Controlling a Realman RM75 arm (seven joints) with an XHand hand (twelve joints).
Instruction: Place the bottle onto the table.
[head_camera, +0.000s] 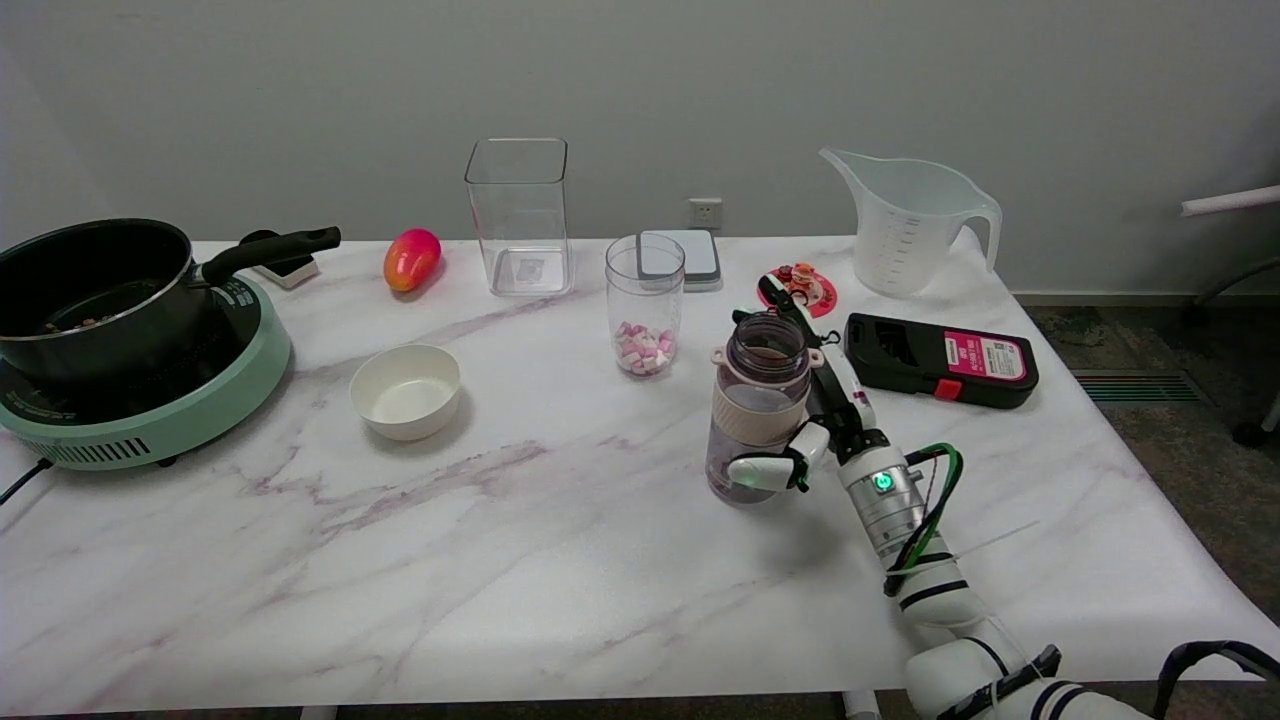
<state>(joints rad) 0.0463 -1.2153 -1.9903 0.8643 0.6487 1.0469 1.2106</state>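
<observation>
Here, right of frame centre, the right hand (815, 440) holds its fingers (757, 472) open around the bottle (757, 405); smooth, stiff plastic, probably light, best held at the banded middle.

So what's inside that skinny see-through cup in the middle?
The tall clear cup holds small pink and white pieces piled at its bottom; above them it looks empty. What exactly the pieces are is too small to tell.

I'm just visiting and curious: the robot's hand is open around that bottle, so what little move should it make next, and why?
Probably draw back, clear of the bottle. The bottle stands upright, its base apparently on the table, with the right hand open around its side. It looks placed; only drawing the hand back seems left.
</observation>
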